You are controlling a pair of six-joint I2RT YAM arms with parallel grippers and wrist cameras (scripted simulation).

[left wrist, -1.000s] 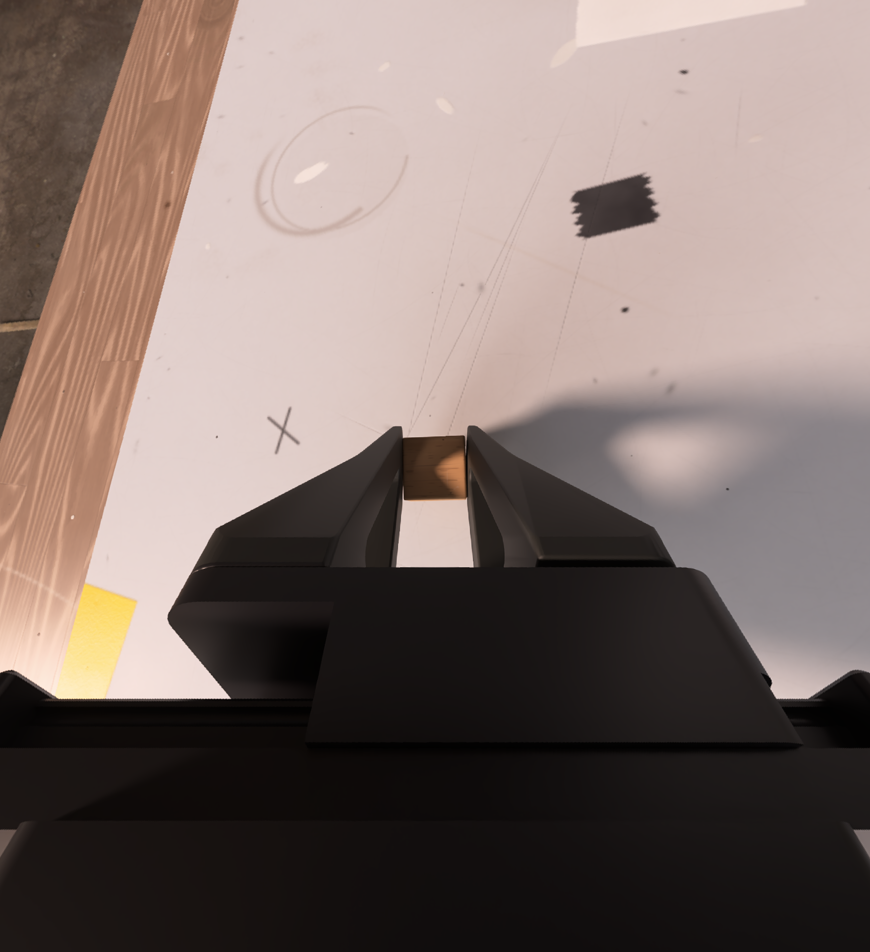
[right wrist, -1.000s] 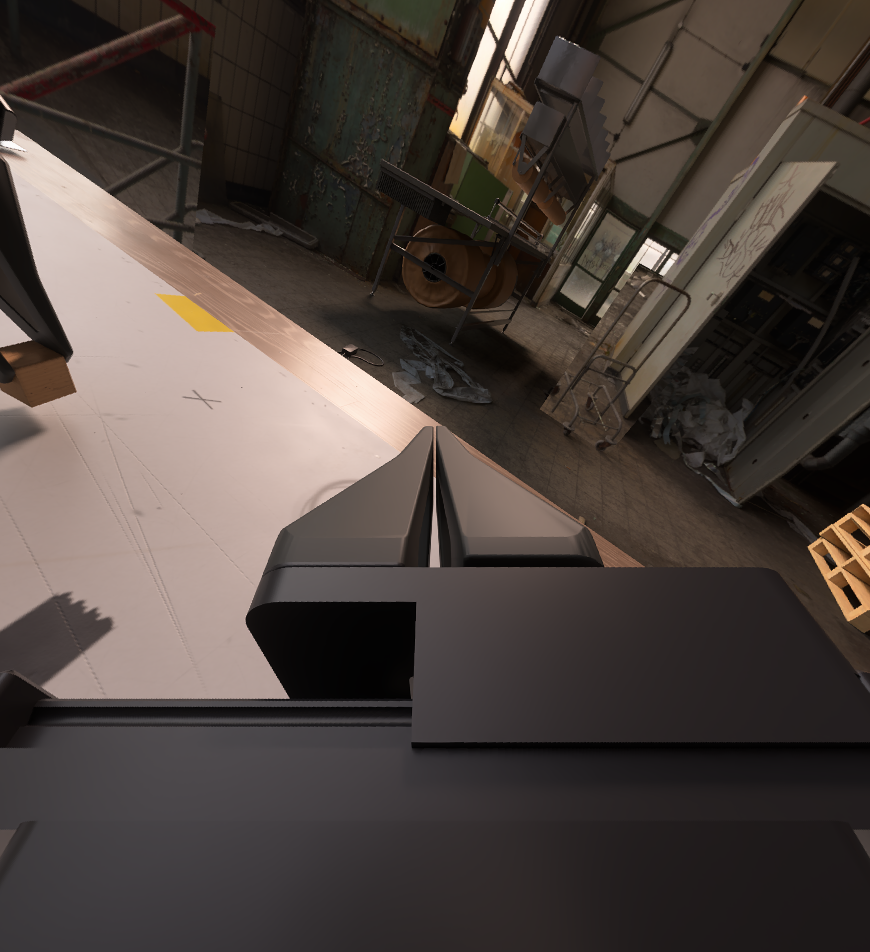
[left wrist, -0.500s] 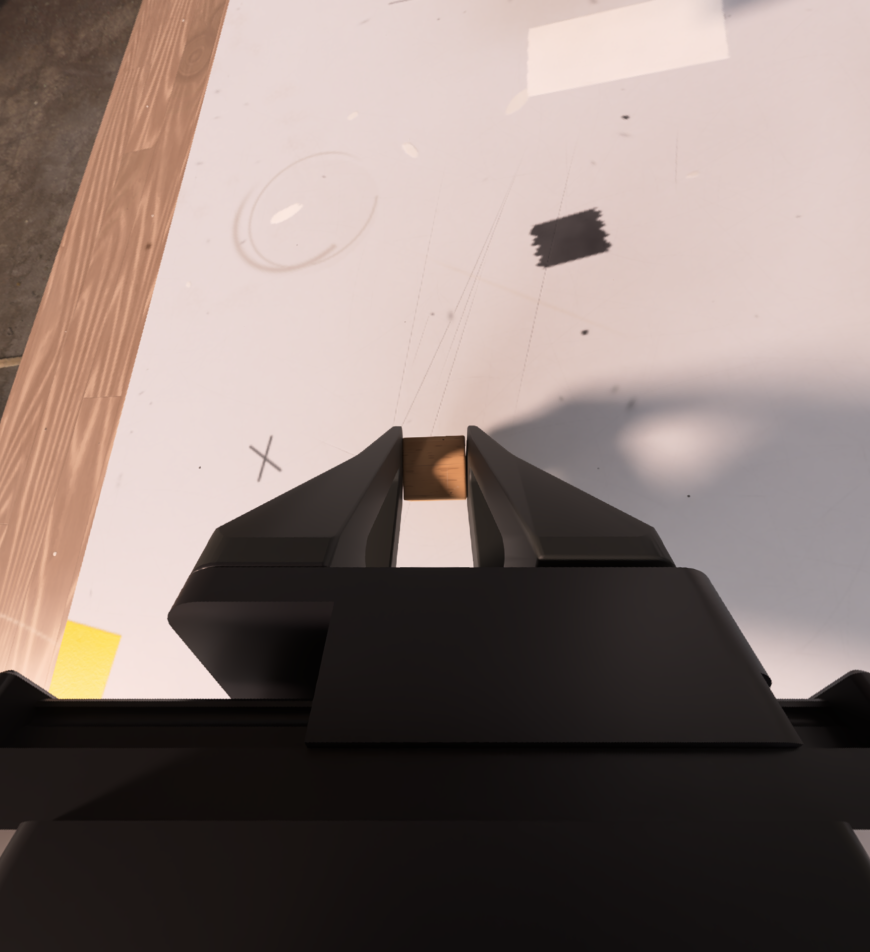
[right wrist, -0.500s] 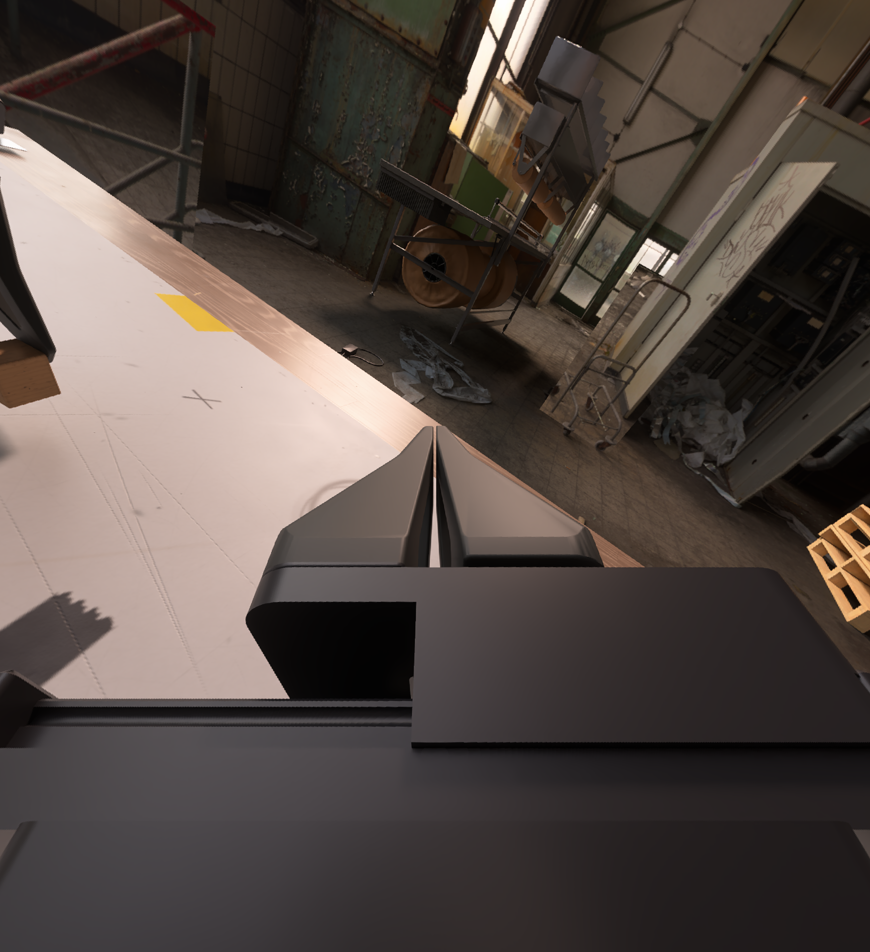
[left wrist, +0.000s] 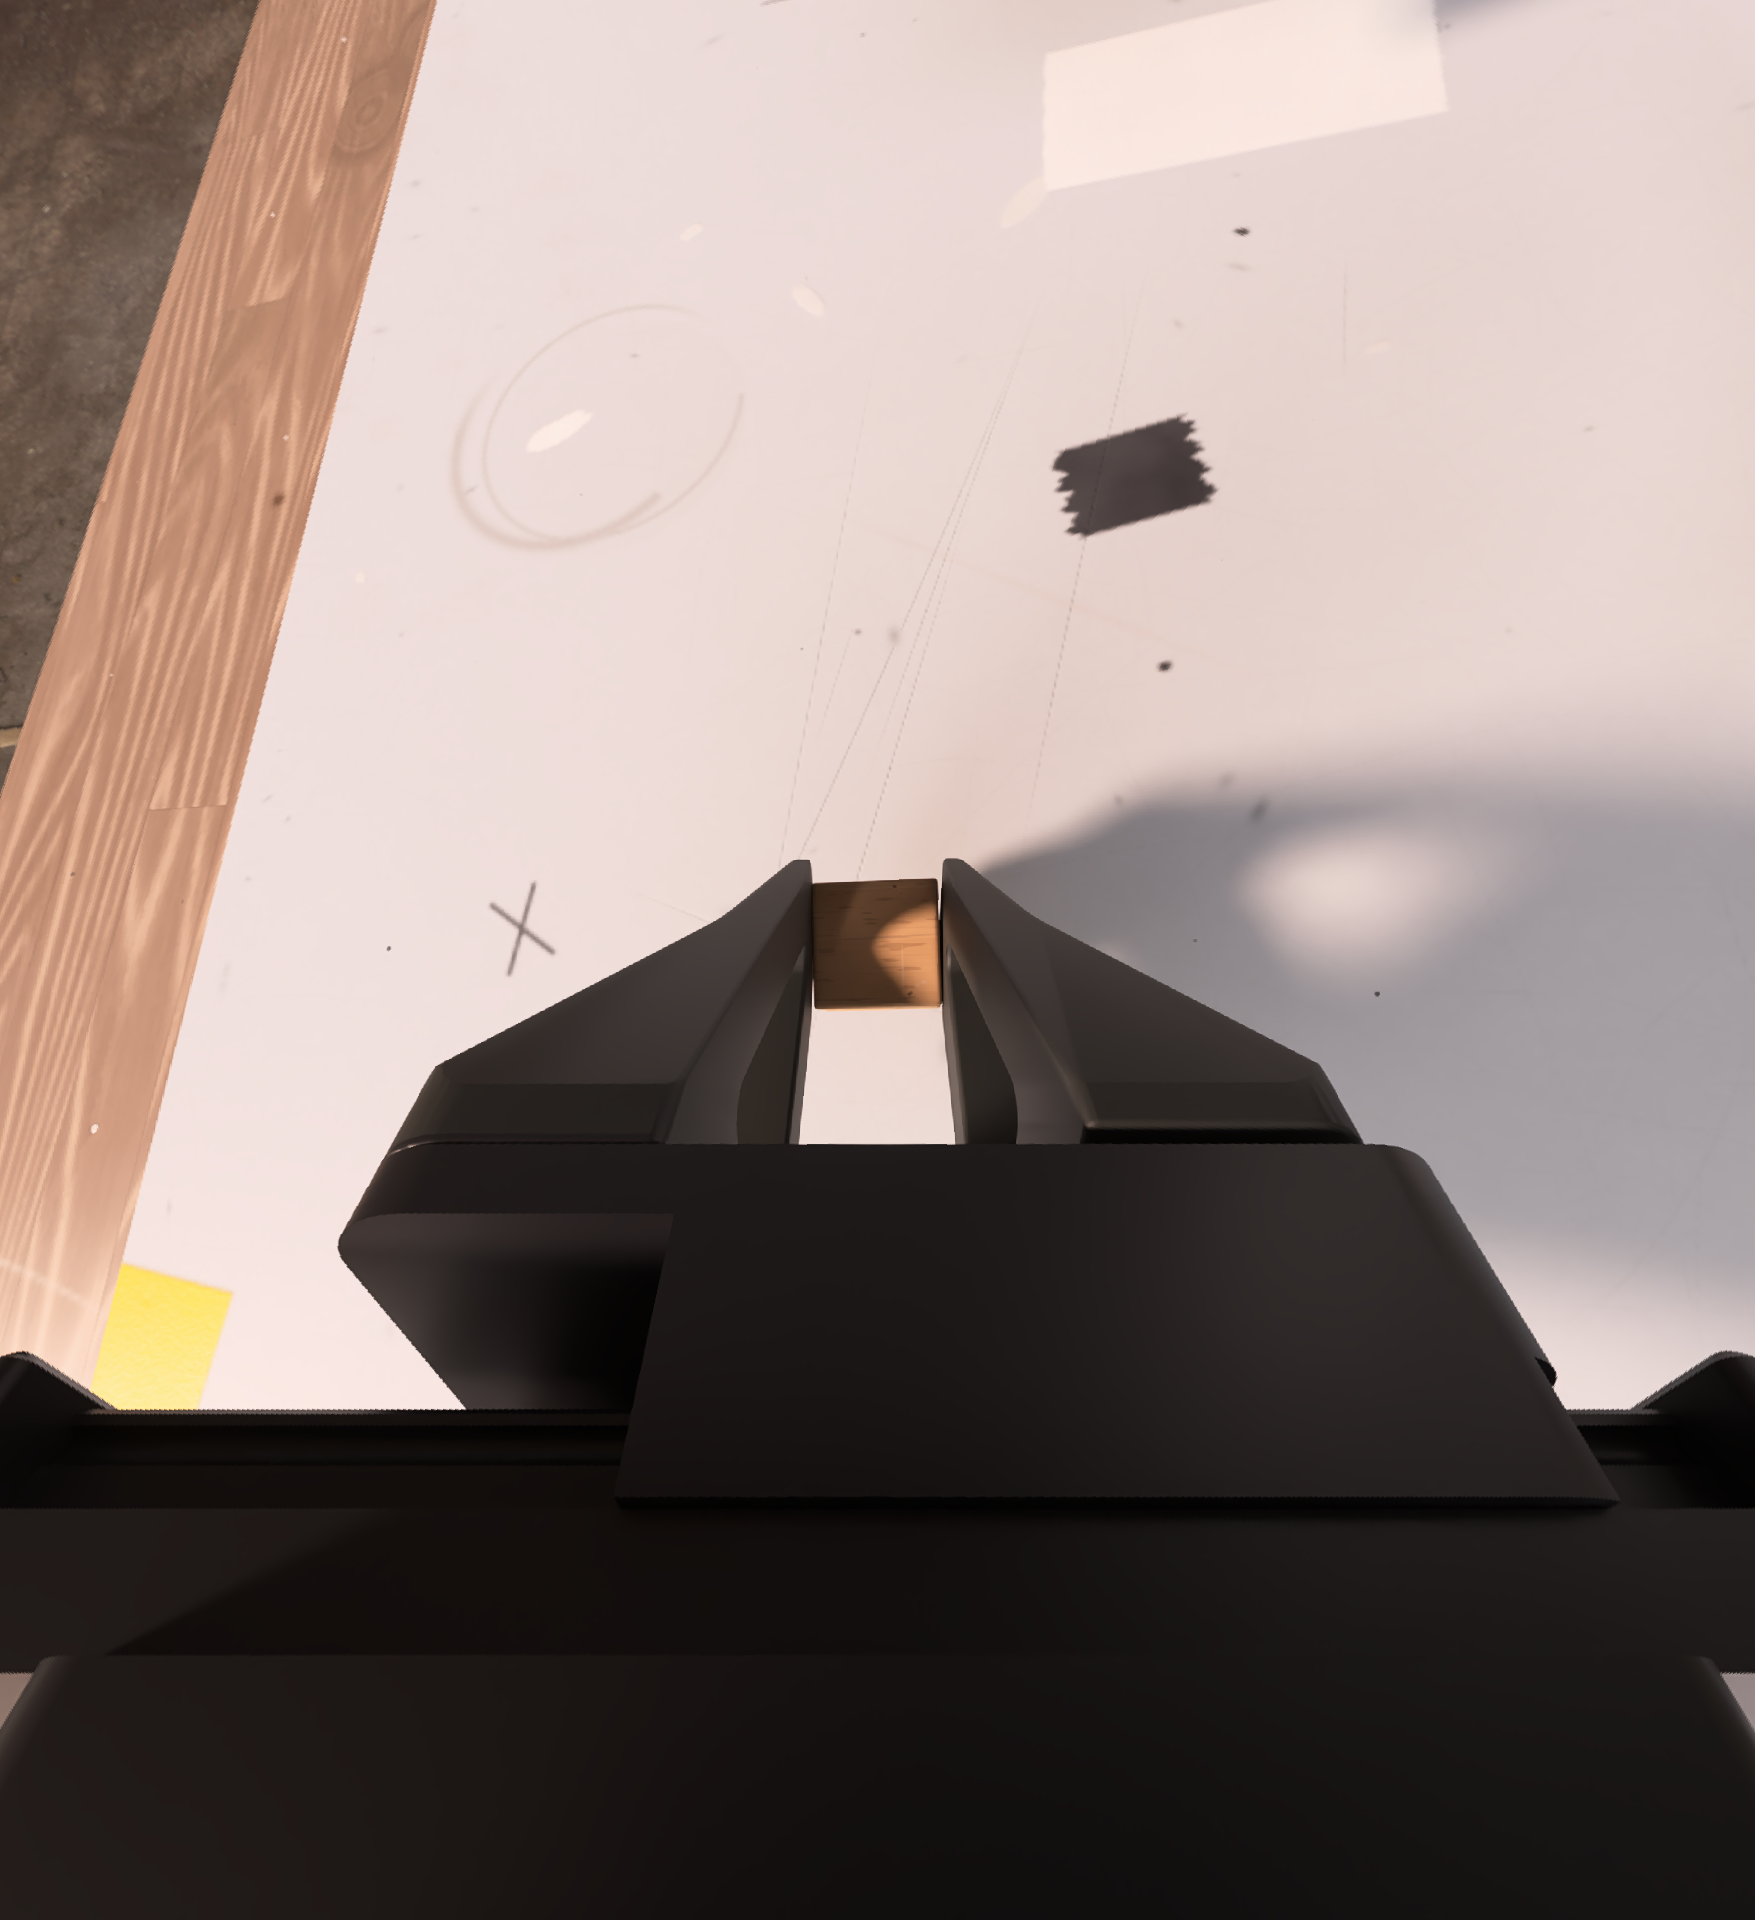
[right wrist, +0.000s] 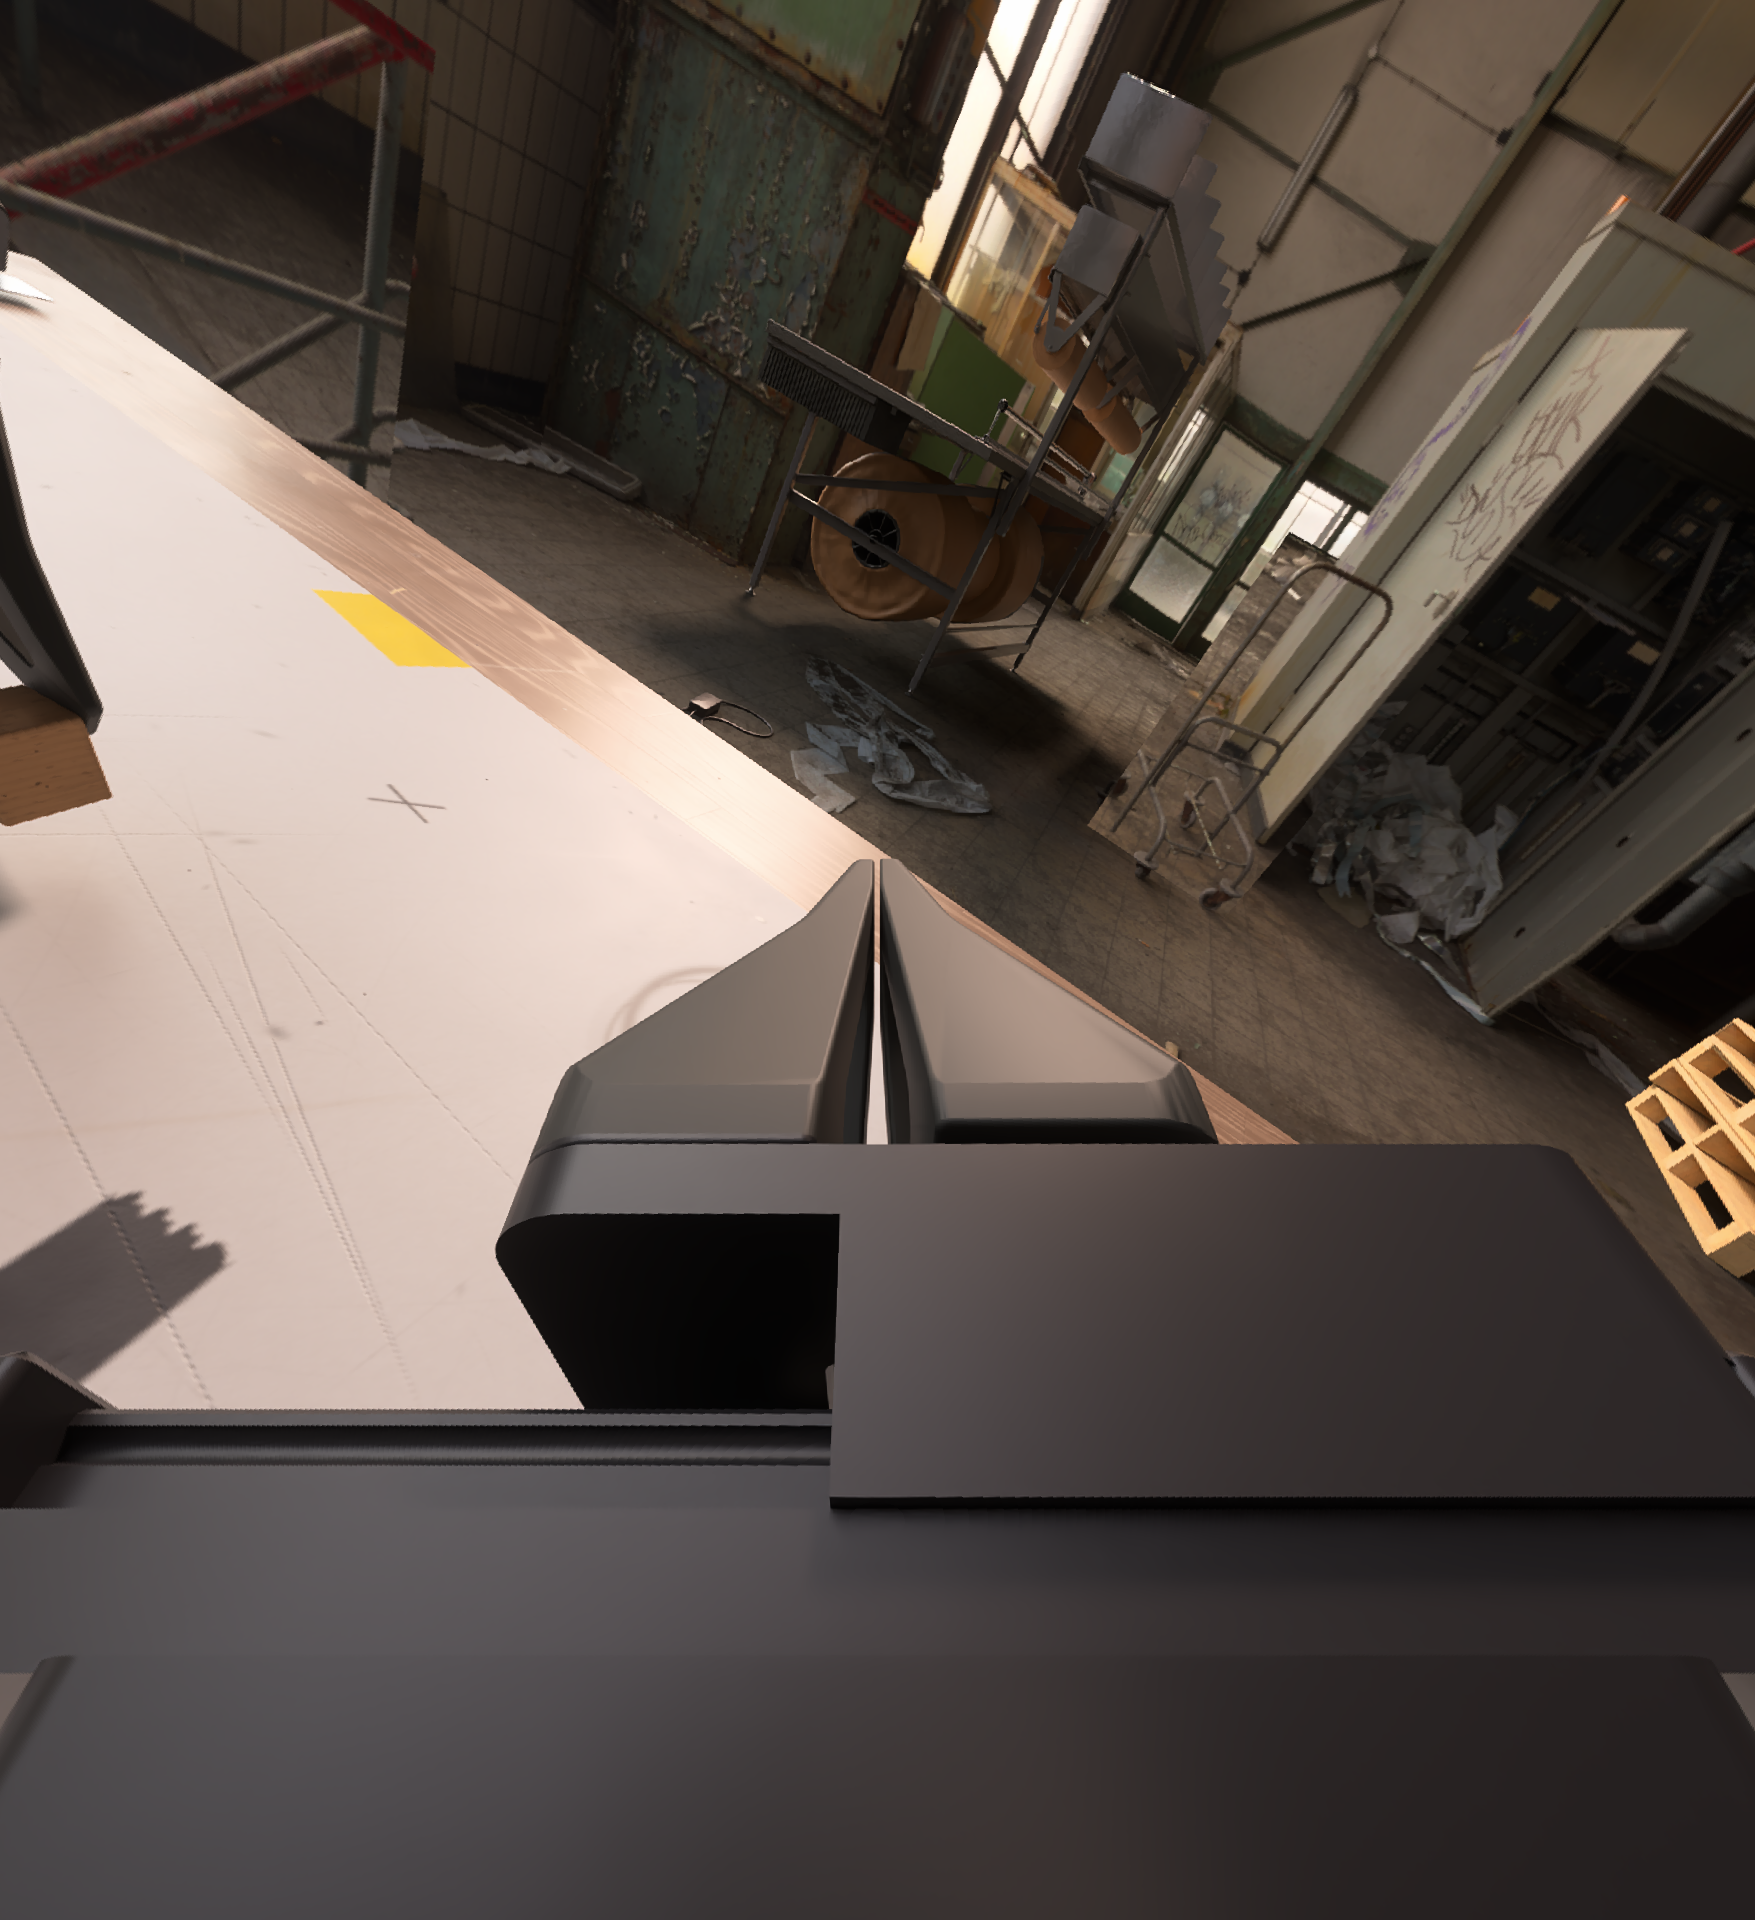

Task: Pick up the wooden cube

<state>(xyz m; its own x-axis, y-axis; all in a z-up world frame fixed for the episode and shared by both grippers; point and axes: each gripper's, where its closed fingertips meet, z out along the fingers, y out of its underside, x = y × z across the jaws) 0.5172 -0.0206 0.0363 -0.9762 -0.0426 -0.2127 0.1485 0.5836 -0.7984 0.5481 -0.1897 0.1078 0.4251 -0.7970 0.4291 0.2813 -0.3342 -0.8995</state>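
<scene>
The wooden cube (left wrist: 876, 943) is clamped between the two black fingers of my left gripper (left wrist: 876, 904), which is shut on it and holds it above the white table (left wrist: 644, 727). In the right wrist view the same cube (right wrist: 26, 764) hangs at the far left in the left gripper's fingers (right wrist: 16, 623), clear of the table, with its shadow below it. My right gripper (right wrist: 875, 868) is shut and empty, with its tips over the table's wooden border, well to the right of the cube.
A wooden border (left wrist: 125, 675) runs along the table's left edge, with floor beyond. On the table are flat marks: a yellow patch (left wrist: 161, 1340), an X (left wrist: 522, 928), a ring stain (left wrist: 598, 426), a black patch (left wrist: 1133, 476) and a pale rectangle (left wrist: 1242, 99).
The left gripper, still holding the cube, pulled back over the table in the first half second and has since barely moved. The right gripper has not moved.
</scene>
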